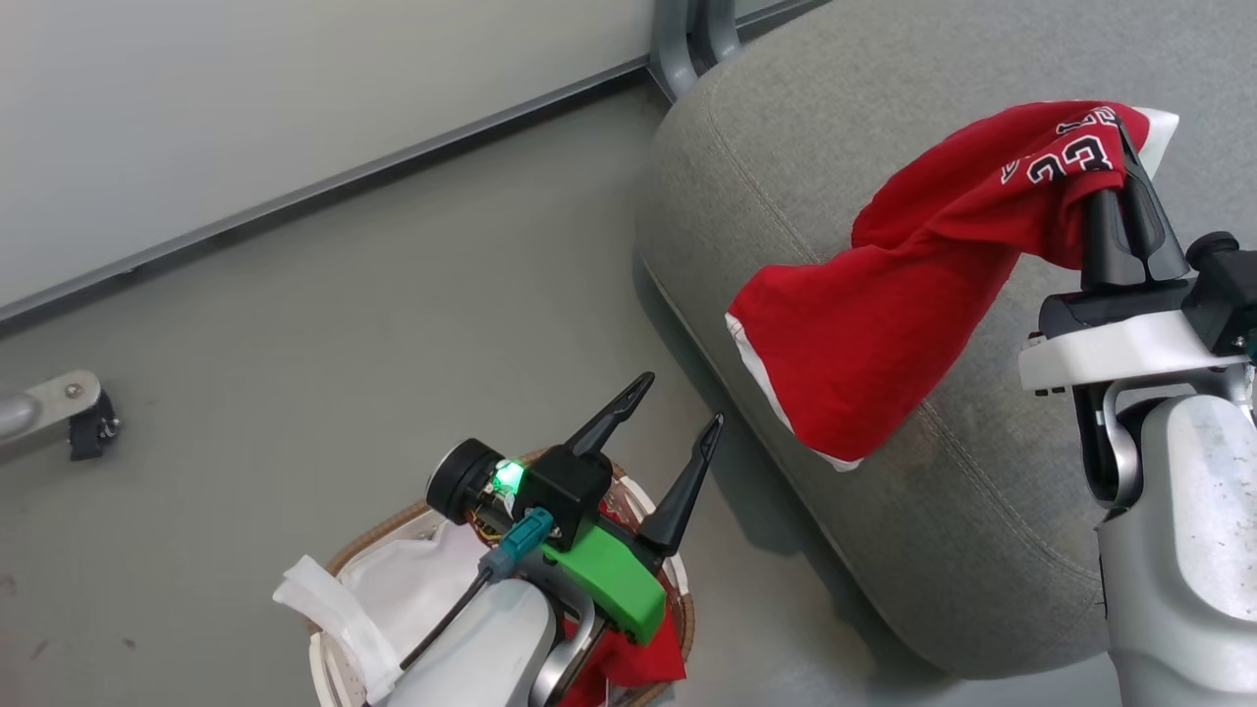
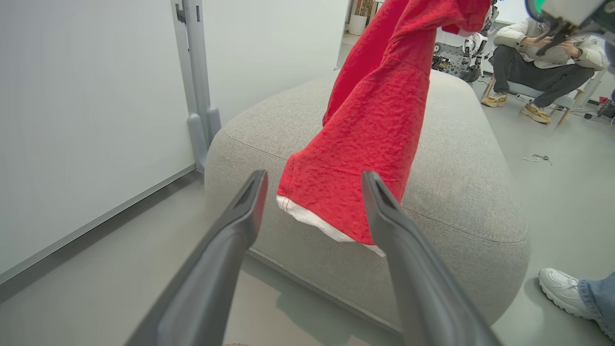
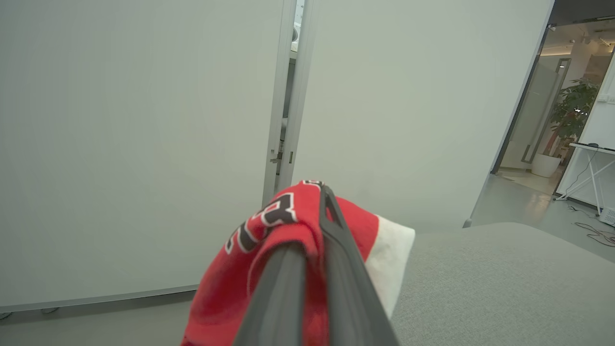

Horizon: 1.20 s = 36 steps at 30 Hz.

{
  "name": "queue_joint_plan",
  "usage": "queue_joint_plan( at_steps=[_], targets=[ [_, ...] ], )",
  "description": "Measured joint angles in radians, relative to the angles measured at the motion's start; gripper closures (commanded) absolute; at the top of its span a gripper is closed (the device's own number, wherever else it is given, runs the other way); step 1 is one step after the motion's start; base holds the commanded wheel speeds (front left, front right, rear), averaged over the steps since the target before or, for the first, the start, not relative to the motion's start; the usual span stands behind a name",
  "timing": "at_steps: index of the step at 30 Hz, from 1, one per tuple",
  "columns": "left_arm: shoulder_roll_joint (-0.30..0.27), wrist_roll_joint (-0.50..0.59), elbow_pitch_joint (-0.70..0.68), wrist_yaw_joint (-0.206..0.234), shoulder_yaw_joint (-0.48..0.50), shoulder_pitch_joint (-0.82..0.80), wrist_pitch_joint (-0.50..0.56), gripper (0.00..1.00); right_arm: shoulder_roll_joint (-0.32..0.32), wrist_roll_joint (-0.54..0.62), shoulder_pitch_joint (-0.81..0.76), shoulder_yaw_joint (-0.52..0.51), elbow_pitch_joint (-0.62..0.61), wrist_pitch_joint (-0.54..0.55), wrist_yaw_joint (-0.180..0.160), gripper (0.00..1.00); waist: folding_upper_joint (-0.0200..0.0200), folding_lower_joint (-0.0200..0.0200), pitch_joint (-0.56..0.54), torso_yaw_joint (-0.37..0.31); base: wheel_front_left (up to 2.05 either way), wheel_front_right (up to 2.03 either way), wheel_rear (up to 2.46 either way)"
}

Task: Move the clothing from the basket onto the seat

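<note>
Right arm raised beside the seat point(image 1: 786, 177), right gripper point(image 1: 1120, 126) pointing forward, jaws pinched shut on a red garment point(image 1: 884, 324), which hangs from the tips over the cushion's edge. Left gripper point(image 1: 684, 397) above the basket point(image 1: 365, 546), jaws spread wide, empty. Second red garment point(image 1: 638, 660) lies beneath them, in the basket

Basket point(image 1: 378, 538) on floor point(image 1: 295, 344), left of seat point(image 1: 884, 511), near its edge. Left pincer point(image 1: 680, 399) above basket; one garment point(image 1: 638, 663) in basket beneath it. Right pincer point(image 1: 1120, 147) over seat; hanging garment point(image 1: 884, 324) draped from it, above seat's left edge. Wall point(image 1: 245, 98) behind seat.
</note>
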<state>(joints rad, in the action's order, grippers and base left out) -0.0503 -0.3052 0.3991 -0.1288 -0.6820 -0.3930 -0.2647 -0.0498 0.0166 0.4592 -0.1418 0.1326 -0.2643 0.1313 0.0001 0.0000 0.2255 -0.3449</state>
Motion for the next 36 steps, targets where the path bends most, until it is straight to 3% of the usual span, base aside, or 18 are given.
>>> queue_joint_plan(
  at_steps=[7, 16, 20, 29, 36],
  targets=[
    [-0.021, 0.001, -0.011, 0.000, -0.021, -0.033, 0.000, 0.00, 0.001, -0.002, 0.068, -0.028, -0.012, 0.000, 0.000, 1.00, 0.0000, 0.0000, 0.083, -0.030, 0.00, 0.00, 0.00],
    [-0.049, 0.013, -0.051, 0.000, -0.029, -0.087, 0.000, 0.00, -0.001, 0.134, 0.335, -0.156, -0.037, 0.000, 0.000, 1.00, 0.0000, 0.0000, 0.176, -0.004, 0.00, 0.00, 0.00],
    [-0.058, 0.027, -0.067, 0.000, -0.028, -0.112, 0.000, 0.00, -0.055, 0.178, 0.466, -0.210, -0.022, 0.000, 0.000, 1.00, 0.0000, 0.0001, 0.216, 0.027, 0.00, 0.00, 0.00],
    [-0.065, 0.071, -0.090, 0.000, -0.026, -0.167, 0.000, 0.00, -0.182, 0.244, 0.689, -0.327, 0.203, 0.000, 0.000, 1.00, 0.0000, 0.0001, 0.327, 0.100, 0.00, 0.00, 0.00],
    [-0.069, 0.098, -0.102, 0.000, -0.015, -0.201, 0.000, 0.00, -0.201, 0.321, 0.716, -0.374, 0.349, 0.000, 0.000, 1.00, 0.0000, 0.0002, 0.427, 0.150, 0.00, 0.00, 0.00]
  ],
)
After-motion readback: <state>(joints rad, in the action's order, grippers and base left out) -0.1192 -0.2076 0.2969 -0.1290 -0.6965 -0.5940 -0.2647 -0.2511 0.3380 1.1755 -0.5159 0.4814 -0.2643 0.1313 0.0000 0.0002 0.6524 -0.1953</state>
